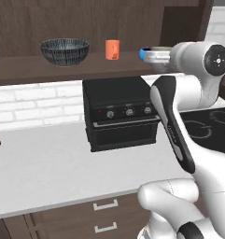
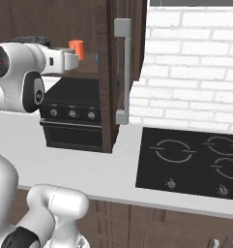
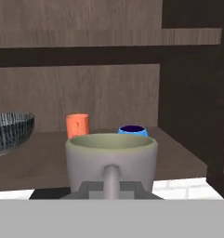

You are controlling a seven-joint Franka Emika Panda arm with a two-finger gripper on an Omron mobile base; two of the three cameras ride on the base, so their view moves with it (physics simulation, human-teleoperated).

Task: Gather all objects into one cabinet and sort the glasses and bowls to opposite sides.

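Already bowl point(image 1: 65, 51), orange cup point(image 1: 112, 49), blue item point(image 3: 133, 131) on cabinet shelf point(image 1: 34, 70); gripper point(image 3: 111, 189) pinching mug point(image 3: 111, 155) handle, placement and sorting left.

The bowl point(image 1: 65, 51) sits on the cabinet's bottom board point(image 1: 62, 70) toward its left end, with the cup point(image 1: 112, 49) to its right and the small blue item point(image 1: 142, 54) further right, near the cabinet's right side wall point(image 3: 192, 107). In the hand view the mug point(image 3: 111, 160) is nearest, its handle point(image 3: 111, 179) between the gripper's point(image 3: 111, 189) fingers, before the board's front edge, with cup and blue item behind it. Below the cabinet a toaster oven point(image 1: 121, 112) stands on the counter point(image 1: 48, 172), and the stovetop point(image 2: 195, 162) lies to its right.
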